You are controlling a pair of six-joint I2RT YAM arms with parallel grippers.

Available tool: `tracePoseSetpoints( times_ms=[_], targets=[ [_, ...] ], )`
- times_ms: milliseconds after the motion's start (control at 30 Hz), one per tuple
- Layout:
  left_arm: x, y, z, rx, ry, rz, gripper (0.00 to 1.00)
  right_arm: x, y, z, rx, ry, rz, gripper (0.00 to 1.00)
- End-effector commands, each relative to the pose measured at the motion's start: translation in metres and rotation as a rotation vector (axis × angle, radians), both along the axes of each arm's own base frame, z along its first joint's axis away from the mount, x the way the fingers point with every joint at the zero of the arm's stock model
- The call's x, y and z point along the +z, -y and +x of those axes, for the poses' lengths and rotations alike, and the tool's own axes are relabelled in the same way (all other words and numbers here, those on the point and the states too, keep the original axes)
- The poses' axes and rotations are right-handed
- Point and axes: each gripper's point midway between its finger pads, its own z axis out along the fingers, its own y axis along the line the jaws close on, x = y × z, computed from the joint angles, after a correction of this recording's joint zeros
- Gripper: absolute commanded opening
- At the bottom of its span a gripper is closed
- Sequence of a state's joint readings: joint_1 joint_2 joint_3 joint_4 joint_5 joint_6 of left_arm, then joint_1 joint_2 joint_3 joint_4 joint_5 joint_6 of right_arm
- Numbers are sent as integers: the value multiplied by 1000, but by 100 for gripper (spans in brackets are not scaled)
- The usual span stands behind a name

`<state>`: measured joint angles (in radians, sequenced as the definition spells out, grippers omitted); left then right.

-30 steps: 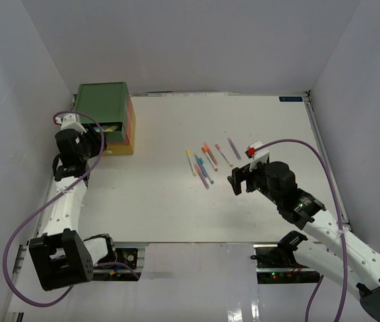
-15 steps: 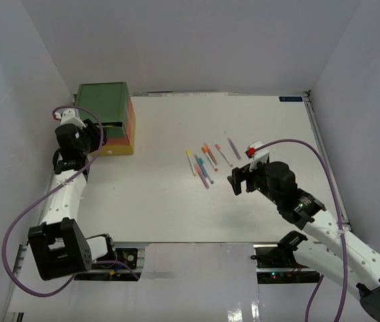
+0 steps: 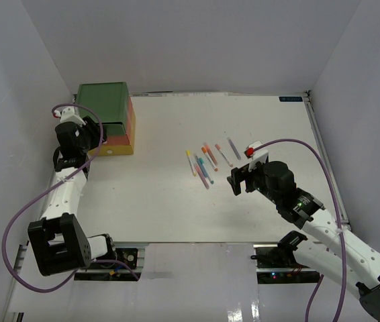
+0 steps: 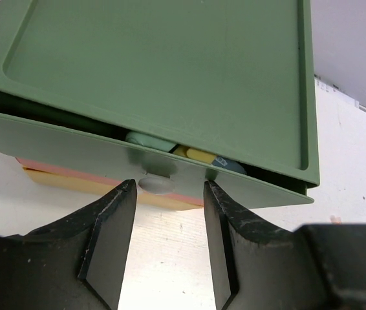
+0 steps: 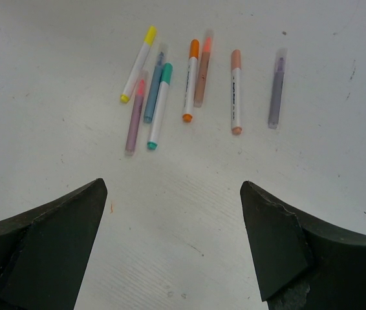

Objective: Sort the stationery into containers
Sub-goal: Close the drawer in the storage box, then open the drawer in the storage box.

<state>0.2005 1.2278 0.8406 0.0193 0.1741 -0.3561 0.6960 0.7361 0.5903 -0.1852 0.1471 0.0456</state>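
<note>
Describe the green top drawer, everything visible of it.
The green drawer looks like matte plastic with a recessed top panel. It sits topmost, resting on the orange-red drawer, at the far left of the table. Its front stands slightly pulled out, with pale green, yellow and blue items showing in the gap. Its small pale knob sits between the open fingers of the left hand; contact is unclear.
</note>
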Motion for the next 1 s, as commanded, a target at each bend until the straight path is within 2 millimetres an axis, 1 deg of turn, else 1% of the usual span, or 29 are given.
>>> tracePoseSetpoints(
  times_ms=[0, 200, 467, 700, 833, 967],
  targets=[
    [27, 2, 11, -16, 76, 5, 56, 8, -4, 2, 14, 27, 16, 90],
    [26, 2, 15, -16, 77, 3, 56, 6, -5, 2, 16, 22, 13, 90],
    [29, 1, 18, -19, 87, 4, 57, 5, -5, 2, 16, 19, 11, 90],
    [26, -1, 20, -15, 92, 19, 60, 4, -5, 2, 16, 16, 10, 90],
    [25, 1, 17, -20, 91, 15, 62, 3, -5, 1, 22, 14, 11, 90],
    [27, 4, 6, -20, 96, 4, 63, 4, -6, 1, 26, 14, 12, 90]
  ],
)
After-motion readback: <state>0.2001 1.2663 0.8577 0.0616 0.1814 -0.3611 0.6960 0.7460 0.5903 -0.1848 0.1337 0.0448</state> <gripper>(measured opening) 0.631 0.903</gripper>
